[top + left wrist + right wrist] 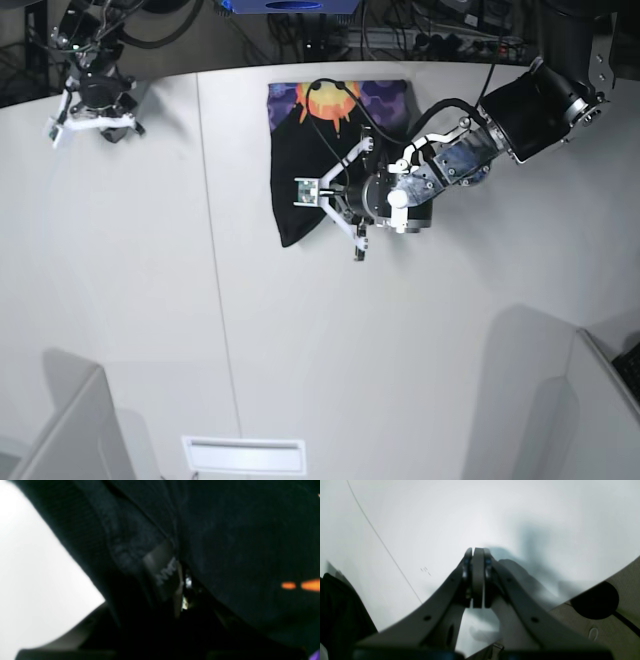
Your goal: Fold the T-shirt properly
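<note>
One claw [178,567] (the left) grips the black T-shirt [295,165]; the right claw [478,551] is clenched.

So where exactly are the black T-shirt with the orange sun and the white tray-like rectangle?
Black T-shirt with the orange sun [296,150]: base view, on its plain black left part.
White tray-like rectangle [245,458]: base view, on its pale middle.
</note>
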